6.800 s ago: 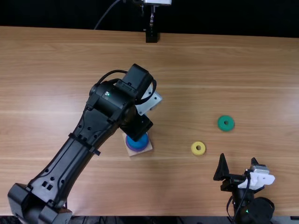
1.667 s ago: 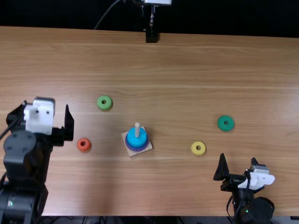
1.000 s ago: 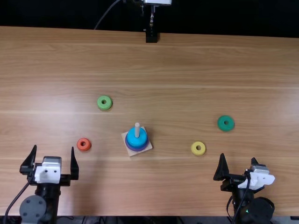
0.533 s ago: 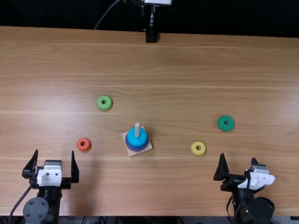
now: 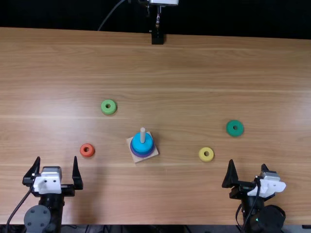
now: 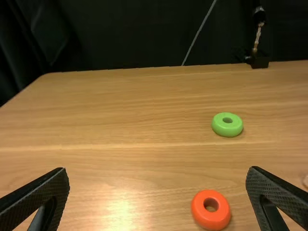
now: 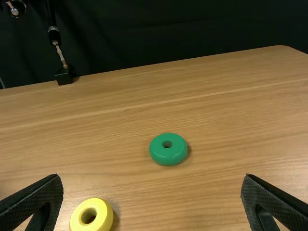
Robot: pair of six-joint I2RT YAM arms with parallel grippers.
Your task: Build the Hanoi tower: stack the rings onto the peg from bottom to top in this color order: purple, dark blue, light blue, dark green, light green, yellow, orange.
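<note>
The left tool [image 5: 56, 158] has drawn back, spread empty, the orange ring [image 5: 87, 154] just beyond.

steep top view down on table [image 5: 194, 73], closer wrist views, looking low across it

The left gripper [image 5: 57, 158] is holding its two fingers [image 6: 38, 199] wide apart, an orange ring [image 6: 211, 221] is lying flat on the table [image 6: 120, 110] beyond them, a light green ring [image 6: 227, 128] is resting farther off, and a black stand [image 6: 260, 62] is standing at the far edge.
</note>
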